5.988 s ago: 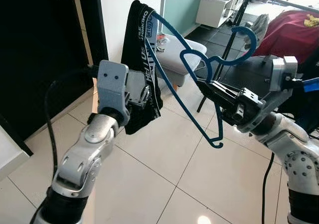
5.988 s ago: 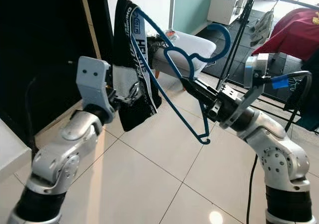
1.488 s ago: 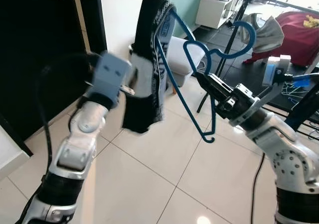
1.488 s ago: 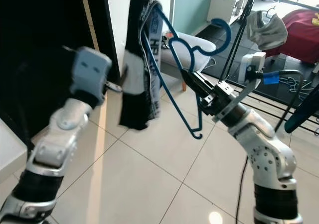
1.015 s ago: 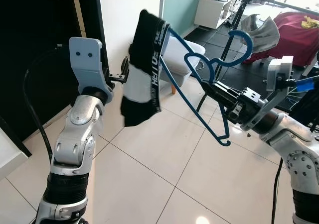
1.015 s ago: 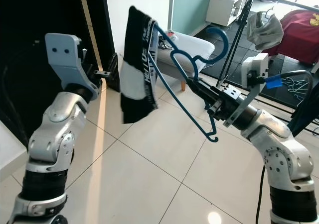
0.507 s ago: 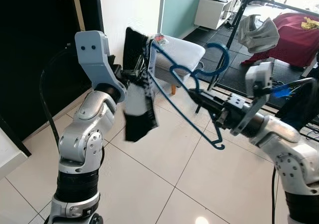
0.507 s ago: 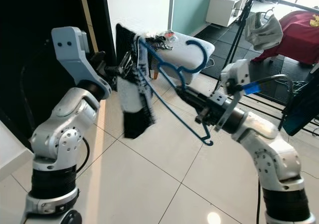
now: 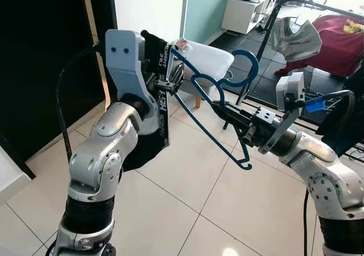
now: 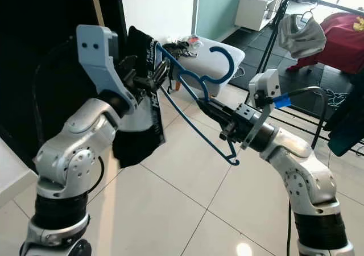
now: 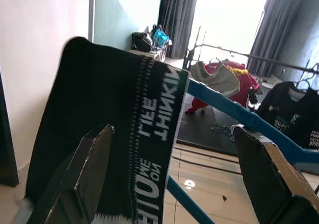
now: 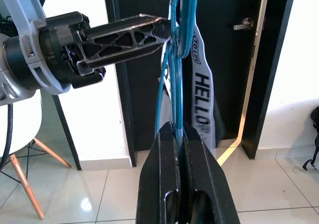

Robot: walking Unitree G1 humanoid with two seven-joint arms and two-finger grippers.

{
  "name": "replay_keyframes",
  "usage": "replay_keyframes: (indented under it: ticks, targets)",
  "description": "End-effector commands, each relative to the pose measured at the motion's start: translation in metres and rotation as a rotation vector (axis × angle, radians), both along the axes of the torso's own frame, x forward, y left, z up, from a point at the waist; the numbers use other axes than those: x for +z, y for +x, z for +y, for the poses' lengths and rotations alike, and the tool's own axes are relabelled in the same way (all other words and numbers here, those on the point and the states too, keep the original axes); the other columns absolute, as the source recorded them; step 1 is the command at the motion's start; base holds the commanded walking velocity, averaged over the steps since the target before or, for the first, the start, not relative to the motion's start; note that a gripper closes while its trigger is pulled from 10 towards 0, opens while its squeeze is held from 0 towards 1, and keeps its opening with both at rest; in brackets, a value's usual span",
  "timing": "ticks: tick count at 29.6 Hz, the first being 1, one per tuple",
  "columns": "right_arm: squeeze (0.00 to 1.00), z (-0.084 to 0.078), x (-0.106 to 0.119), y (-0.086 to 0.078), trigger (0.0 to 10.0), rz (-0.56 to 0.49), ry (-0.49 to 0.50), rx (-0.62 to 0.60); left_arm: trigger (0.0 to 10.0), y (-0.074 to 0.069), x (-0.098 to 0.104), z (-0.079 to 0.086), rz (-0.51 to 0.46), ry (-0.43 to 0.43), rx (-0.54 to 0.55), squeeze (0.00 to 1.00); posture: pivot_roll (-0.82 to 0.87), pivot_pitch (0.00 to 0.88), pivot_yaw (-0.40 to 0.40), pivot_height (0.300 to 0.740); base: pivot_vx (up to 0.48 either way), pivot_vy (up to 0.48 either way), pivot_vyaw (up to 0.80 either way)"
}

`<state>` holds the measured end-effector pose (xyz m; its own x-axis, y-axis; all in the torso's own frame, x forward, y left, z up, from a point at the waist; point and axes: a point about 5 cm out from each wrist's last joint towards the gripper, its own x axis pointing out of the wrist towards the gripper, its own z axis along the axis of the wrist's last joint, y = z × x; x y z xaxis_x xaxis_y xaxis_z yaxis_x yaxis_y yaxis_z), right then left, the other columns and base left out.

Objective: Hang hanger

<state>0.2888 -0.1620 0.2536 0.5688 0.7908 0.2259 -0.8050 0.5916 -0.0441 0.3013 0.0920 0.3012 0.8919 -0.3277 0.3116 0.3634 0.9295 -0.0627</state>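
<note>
The hanger point(image 9: 213, 105), blue plastic, is up in the air in front of me, over the tiled floor point(image 9: 187, 188), held between my two arms. My right gripper point(image 9: 245, 132) is clenched on its frame just below the hook; in the right wrist view the two black fingers point(image 12: 164, 184) are pressed together with the blue wire pinched between them, and the frame runs straight up from there. The hook curls up and back toward the white chair point(image 9: 207, 56) behind it.

A pair of black boxer shorts with white lettering is draped over the hanger's far shoulder and hangs down beside my left forearm. My left gripper point(image 9: 170, 81) is at that same end. Its fingers point(image 11: 89, 169) are spread apart in the left wrist view, with the shorts and the blue bar passing between them. From the right wrist view, one left finger lies across the top of the hanger, touching or just beside it; I cannot tell which.

Behind my left arm is a dark door point(image 9: 45, 57) and a white wall. Off to my right stands a clothes rack point(image 9: 296, 5) with a grey garment point(image 9: 293, 37) and a red one point(image 9: 341, 34) on it.
</note>
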Motion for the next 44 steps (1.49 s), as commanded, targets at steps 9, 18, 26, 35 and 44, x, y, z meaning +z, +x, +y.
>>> replay_keyframes:
  ticks: [9,18,26,35,44]
  targets:
    - [0.00,0.003,0.003,0.000,10.0,-0.021,0.021,0.012,10.0,0.003,-0.004,0.007,-0.014,0.134,0.128,0.00,0.02,0.084,-0.066,0.740,0.000,0.000,0.00]
    - [0.00,0.004,0.004,-0.003,10.0,-0.023,0.030,0.023,10.0,0.012,-0.006,0.011,0.014,0.119,0.218,0.00,0.02,0.084,-0.064,0.740,0.000,0.000,0.00]
    - [0.00,0.005,0.005,-0.004,10.0,-0.023,0.034,0.025,0.0,0.013,-0.003,0.015,-0.002,0.113,0.246,0.00,0.01,0.086,-0.061,0.740,0.000,0.000,0.00]
    - [0.00,0.005,0.003,-0.003,10.0,-0.015,0.036,0.025,0.0,0.013,0.004,0.022,-0.046,0.118,0.287,0.00,0.02,0.086,-0.065,0.740,0.000,0.000,0.00]
    - [0.00,0.006,0.000,-0.003,10.0,-0.011,0.029,0.017,0.0,0.013,0.006,0.019,-0.065,0.112,0.266,0.00,0.02,0.083,-0.063,0.740,0.000,0.000,0.00]
